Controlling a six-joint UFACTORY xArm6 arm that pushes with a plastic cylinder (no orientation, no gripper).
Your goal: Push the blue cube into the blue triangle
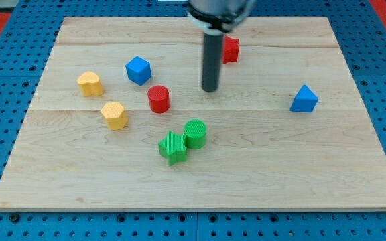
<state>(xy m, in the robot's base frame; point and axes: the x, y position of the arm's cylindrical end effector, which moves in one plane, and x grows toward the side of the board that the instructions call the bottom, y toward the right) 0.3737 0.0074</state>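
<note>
The blue cube (138, 69) sits on the wooden board at the view's upper left. The blue triangle (304, 99) sits far to the view's right, at mid height. My tip (210, 89) moves over the board between them, to the right of the blue cube and the red cylinder (158, 98), touching neither block. The dark rod rises from the tip to the view's top and partly hides a red block (231, 49) behind it.
A yellow heart-like block (90, 83) and a yellow hexagon block (114, 114) lie at the view's left. A green star-like block (173, 147) and a green cylinder (195, 133) touch below the tip. The wooden board (354, 181) lies on a blue pegboard.
</note>
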